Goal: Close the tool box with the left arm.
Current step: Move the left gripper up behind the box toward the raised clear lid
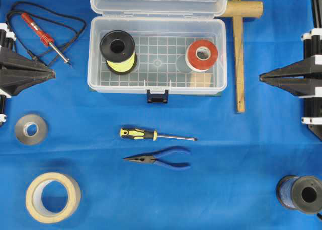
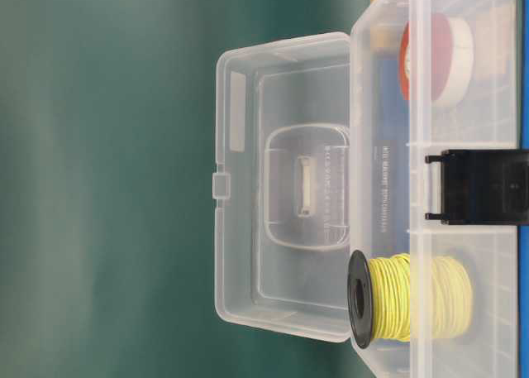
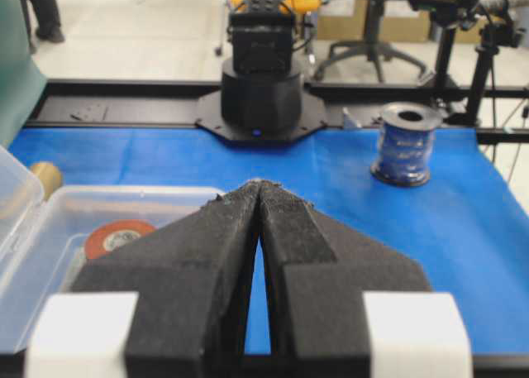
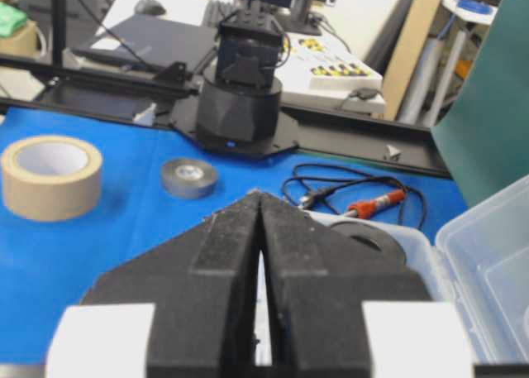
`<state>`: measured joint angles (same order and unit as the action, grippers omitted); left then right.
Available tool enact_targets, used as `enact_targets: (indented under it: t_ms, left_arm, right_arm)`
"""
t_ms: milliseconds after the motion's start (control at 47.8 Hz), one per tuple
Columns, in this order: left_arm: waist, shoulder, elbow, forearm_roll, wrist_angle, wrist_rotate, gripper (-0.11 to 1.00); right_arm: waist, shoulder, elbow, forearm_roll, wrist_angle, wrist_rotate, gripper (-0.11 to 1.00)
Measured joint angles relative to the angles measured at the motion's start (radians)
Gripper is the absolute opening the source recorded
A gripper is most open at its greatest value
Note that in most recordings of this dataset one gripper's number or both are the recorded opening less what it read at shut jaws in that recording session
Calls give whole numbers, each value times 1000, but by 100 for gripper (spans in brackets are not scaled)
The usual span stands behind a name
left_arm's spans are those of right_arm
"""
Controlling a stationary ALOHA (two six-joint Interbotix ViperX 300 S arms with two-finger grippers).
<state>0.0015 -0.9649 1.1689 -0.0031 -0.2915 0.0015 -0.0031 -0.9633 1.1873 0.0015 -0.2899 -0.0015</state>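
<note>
The clear plastic tool box (image 1: 95, 59) stands open at the back middle of the blue table, its lid (image 1: 158, 1) tipped back. The dark front latch (image 1: 157, 95) hangs at its near wall. Inside are a yellow wire spool (image 1: 118, 51) and a red-and-white tape roll (image 1: 202, 55). The table-level view shows the lid (image 2: 248, 229) upright behind the box. My left gripper (image 1: 53, 73) rests at the table's left edge, shut and empty, its tips (image 3: 260, 184) touching, well apart from the box (image 3: 33, 262). My right gripper (image 1: 261, 77) sits shut at the right edge, tips (image 4: 260, 194) together.
A soldering iron (image 1: 45, 37) with its cable lies left of the box, a wooden mallet (image 1: 239, 49) to its right. A screwdriver (image 1: 156, 135) and pliers (image 1: 158, 158) lie in front. Grey tape (image 1: 31, 129), masking tape (image 1: 53, 197) and a blue wire spool (image 1: 299, 194) sit near the front.
</note>
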Motion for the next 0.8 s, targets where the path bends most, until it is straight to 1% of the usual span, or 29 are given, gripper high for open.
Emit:
enact_targets:
  t_ms: [84,251,356,398,545,670,754,796]
  left_arm:
    - [0,2,-2,-14,3,-2,0]
    - [2,8,-31,-20,49,3,0]
    - [32,15,-69,-20,103,8,0]
    - [54,21,-92,-21,141,9,0]
    - [167,63,-186,-20,295,12,0]
    - [279,121,-265,-20,425,15,0]
    - [334,160,-308,-20,483,40,1]
    - [351,176,-328,-20,502,58,3]
  right_arm:
    - [0,0,-11,-3,3,-9,0]
    - [0,9,-46,-3,38,-12,0]
    - [0,12,-51,-5,57,-12,0]
    - [-2,14,-51,-5,60,-12,0]
    - [-2,28,-51,-5,64,-11,0]
    - [-3,41,-51,-5,66,-11,0]
    - [-5,49,-51,-5,71,-11,0]
    - [-5,51,-51,-5,72,-11,0]
